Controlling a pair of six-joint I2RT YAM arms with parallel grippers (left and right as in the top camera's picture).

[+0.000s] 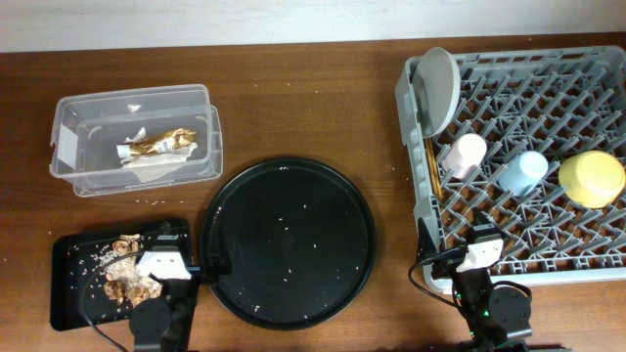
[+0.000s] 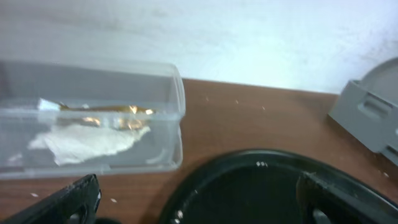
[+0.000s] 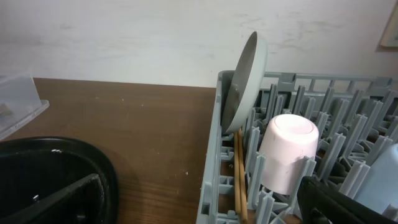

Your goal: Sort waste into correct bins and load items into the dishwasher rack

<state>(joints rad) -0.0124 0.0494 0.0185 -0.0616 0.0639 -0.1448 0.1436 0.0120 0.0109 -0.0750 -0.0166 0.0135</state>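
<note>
The clear tub (image 1: 68,112) holds the gold foil wrapper (image 1: 161,144) and white tissue (image 1: 147,168); both also show in the left wrist view, wrapper (image 2: 112,112) and tissue (image 2: 87,142). The small black tray (image 1: 73,293) holds food scraps (image 1: 127,282). The dishwasher rack (image 1: 533,259) holds the grey plate (image 1: 437,88), chopsticks (image 1: 431,171), pink cup (image 1: 467,154), blue cup (image 1: 523,171) and yellow bowl (image 1: 592,178). My left gripper (image 1: 194,249) is open and empty between the small tray and the round tray. My right gripper (image 1: 455,249) is open and empty at the rack's front left corner.
A large round black tray (image 1: 289,240) with scattered rice grains lies mid-table; it also shows in the left wrist view (image 2: 261,186). Rice grains dot the wood near the tub. The right wrist view shows the rack's left wall (image 3: 214,180), plate (image 3: 245,81) and pink cup (image 3: 283,152).
</note>
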